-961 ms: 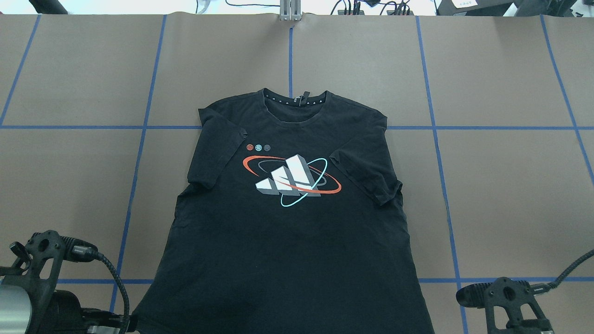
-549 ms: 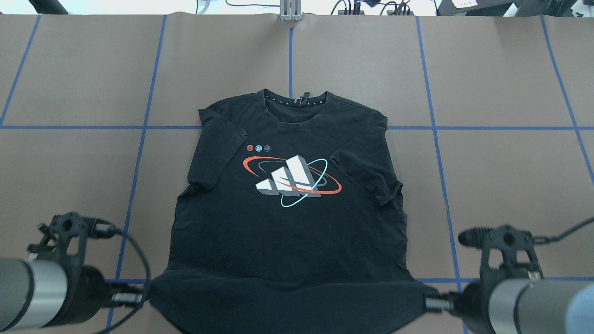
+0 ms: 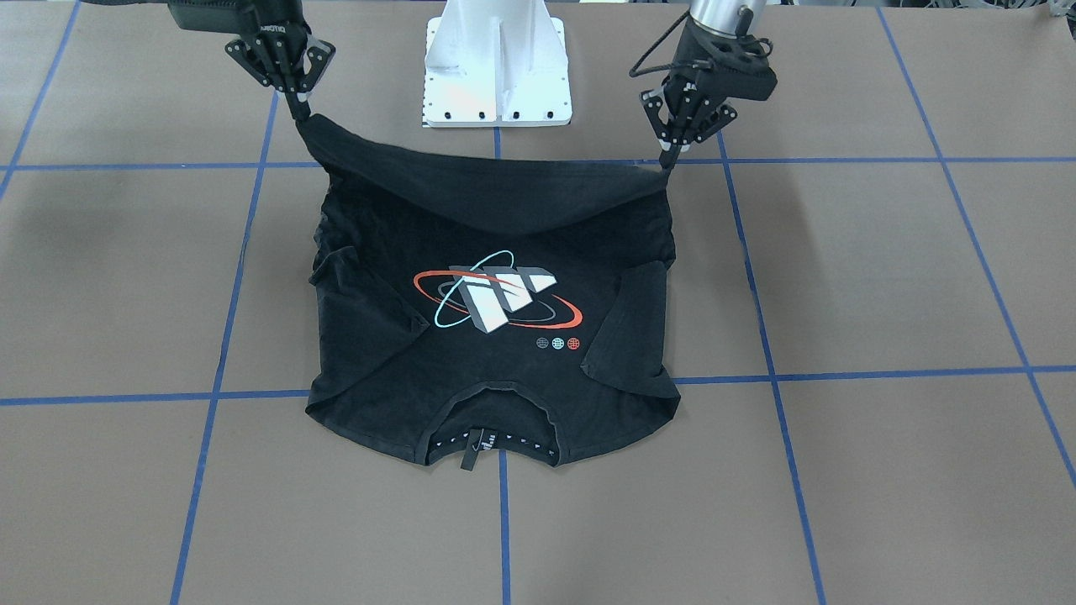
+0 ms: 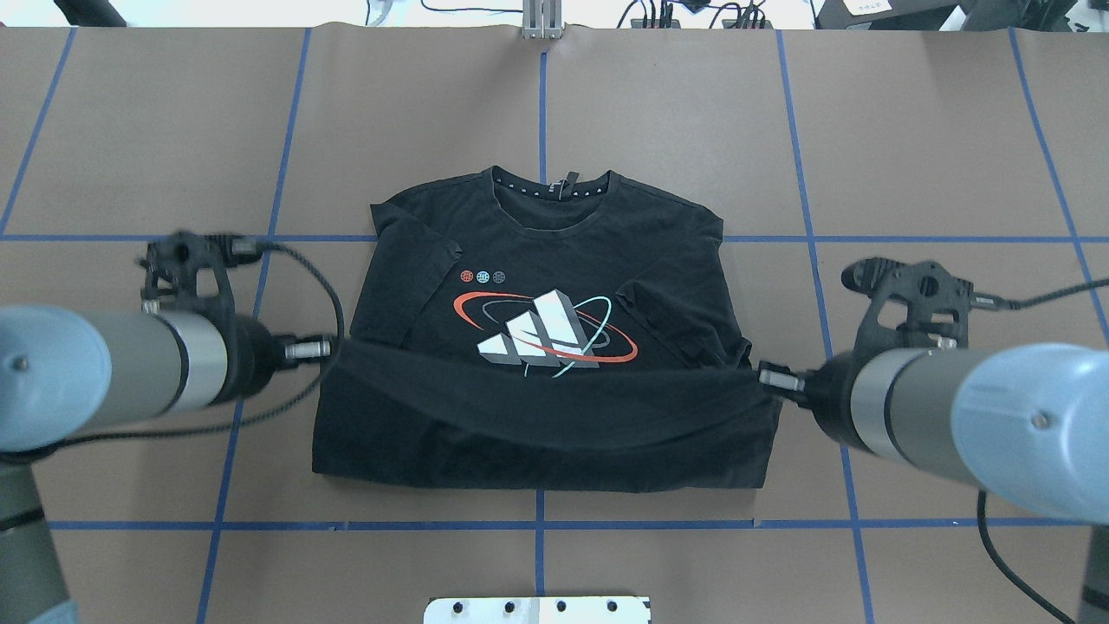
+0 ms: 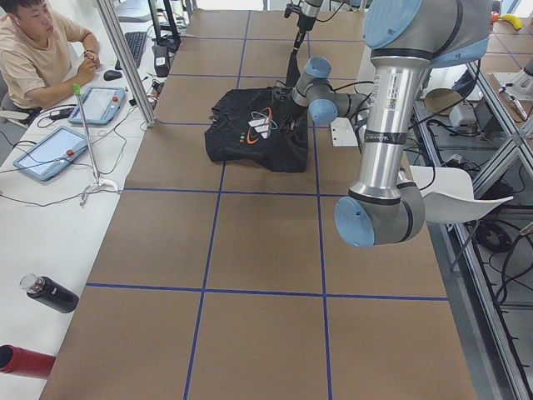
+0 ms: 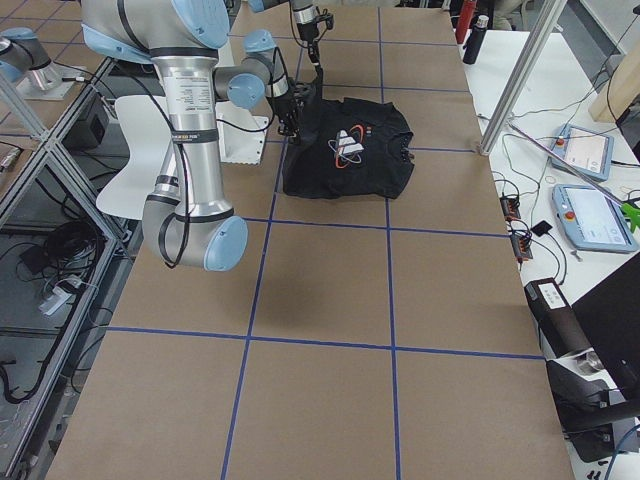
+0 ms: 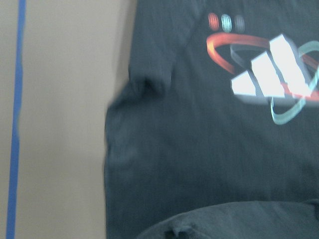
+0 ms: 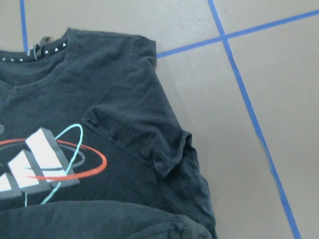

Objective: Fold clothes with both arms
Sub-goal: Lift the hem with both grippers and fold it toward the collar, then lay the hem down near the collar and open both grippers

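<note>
The table point(image 4: 676, 113) is covered in brown paper marked into large squares by blue tape lines point(image 4: 540, 95), and a white pedestal base point(image 3: 496, 63) stands on it at the robot's edge, on the centre line. A black T-shirt point(image 4: 537, 260) lies on the paper print side up, its collar on the centre line and away from the robot, with both short sleeves turned in over the chest. Its lower part is held up in the air by both grippers, and the bend in the cloth rests just short of the cross line nearest the pedestal.
</note>
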You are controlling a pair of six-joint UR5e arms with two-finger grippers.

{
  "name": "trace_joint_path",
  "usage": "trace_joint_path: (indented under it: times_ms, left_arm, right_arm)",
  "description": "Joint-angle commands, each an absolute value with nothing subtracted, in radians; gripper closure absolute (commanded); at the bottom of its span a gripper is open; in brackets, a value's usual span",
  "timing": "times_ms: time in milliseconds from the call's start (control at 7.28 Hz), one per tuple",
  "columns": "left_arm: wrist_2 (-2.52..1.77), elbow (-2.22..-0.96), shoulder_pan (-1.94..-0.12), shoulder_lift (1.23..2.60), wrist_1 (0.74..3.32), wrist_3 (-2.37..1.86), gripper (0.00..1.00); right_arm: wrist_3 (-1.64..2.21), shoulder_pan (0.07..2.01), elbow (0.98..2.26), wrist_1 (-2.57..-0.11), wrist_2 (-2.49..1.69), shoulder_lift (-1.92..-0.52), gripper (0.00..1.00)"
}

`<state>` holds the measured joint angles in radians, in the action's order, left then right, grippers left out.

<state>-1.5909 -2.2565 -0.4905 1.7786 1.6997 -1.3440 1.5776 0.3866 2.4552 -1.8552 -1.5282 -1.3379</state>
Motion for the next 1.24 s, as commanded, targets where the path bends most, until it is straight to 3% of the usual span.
trace_joint_path:
  times_ms: [0, 549, 824, 1098]
  left_arm:
    - [-1.586, -2.192, -0.627, 1.883, 1.701, -1.342, 1.00]
    - [-1.548, -1.956, -0.715, 1.993, 1.779, -1.255, 1.00]
    - [-1.502, -1.779, -0.716, 2.075, 1.831, -1.252, 1.00]
    - [-1.500, -1.581, -0.713, 2.123, 1.963, -1.209, 1.00]
  right_arm:
    - [1.574, 0.506, 2.358, -1.853, -1.519, -1.246, 1.00]
    - [1.431, 0.630, 2.137, -1.768, -1.519, -1.158, 1.00]
    - [1.410, 0.667, 1.960, -1.706, -1.520, -1.065, 1.00]
    - [1.382, 0.678, 1.854, -1.672, -1.519, -1.063, 1.00]
